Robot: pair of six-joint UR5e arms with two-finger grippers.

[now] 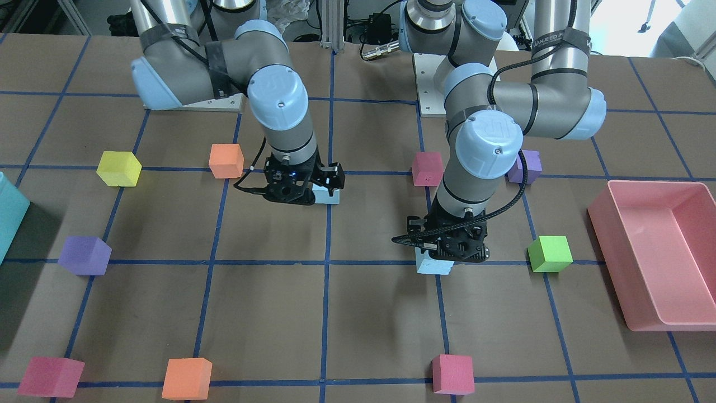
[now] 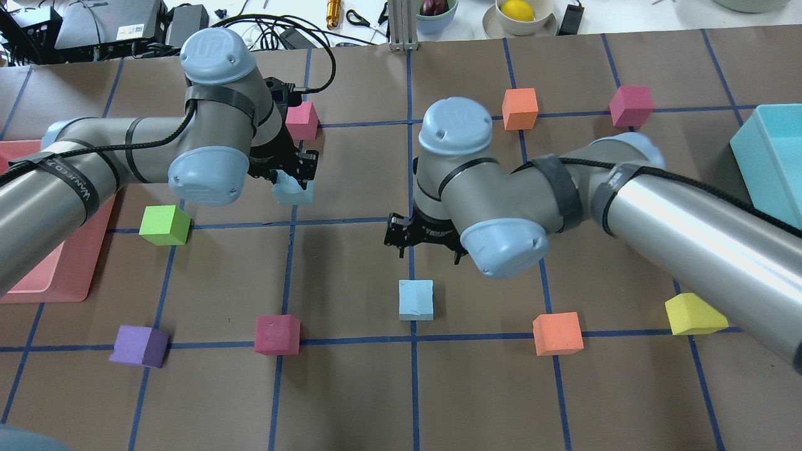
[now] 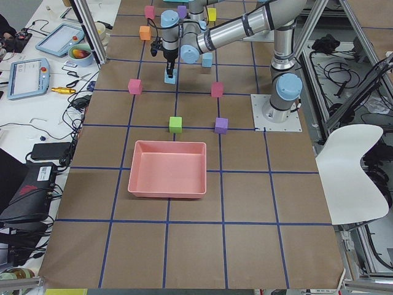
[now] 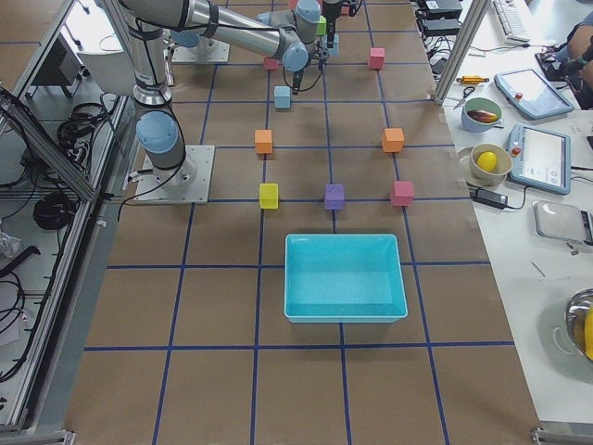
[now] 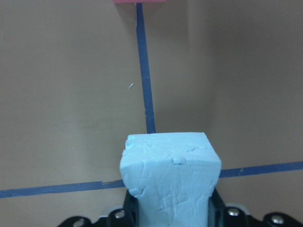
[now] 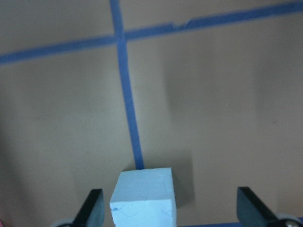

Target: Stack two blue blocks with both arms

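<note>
Wrist views settle what the wider ones blur. The left end effector [image 5: 170, 210] is clenched on 1 pale blue foam cube [image 5: 169, 179], with black fingers [image 5: 130, 208] pressed to both its sides. The right end effector [image 6: 171, 210] is released, spread wide around the other blue cube [image 6: 144, 196]. That cube sits on the counter [image 6: 227, 118] at a blue tape line and touches neither finger. The held cube is clear of the counter.

From overhead only 1 purple cube [image 2: 139, 346] shows, because the right arm [image 2: 689, 213] covers the second; the front camera shows both. Counted from the front: 2 blue cubes, 2 purple cubes, 2 orange cubes [image 1: 226, 160], 3 magenta cubes [image 1: 428, 168], 1 yellow cube [image 1: 118, 168] and 1 green cube [image 1: 551, 253]. There is also 1 pink tray [image 1: 654, 183], and 1 teal box [image 1: 8, 218] at the opposite end.

The joint caps carry "UR"; a strap on the left arm [image 2: 94, 169] reads "WANJEED".
</note>
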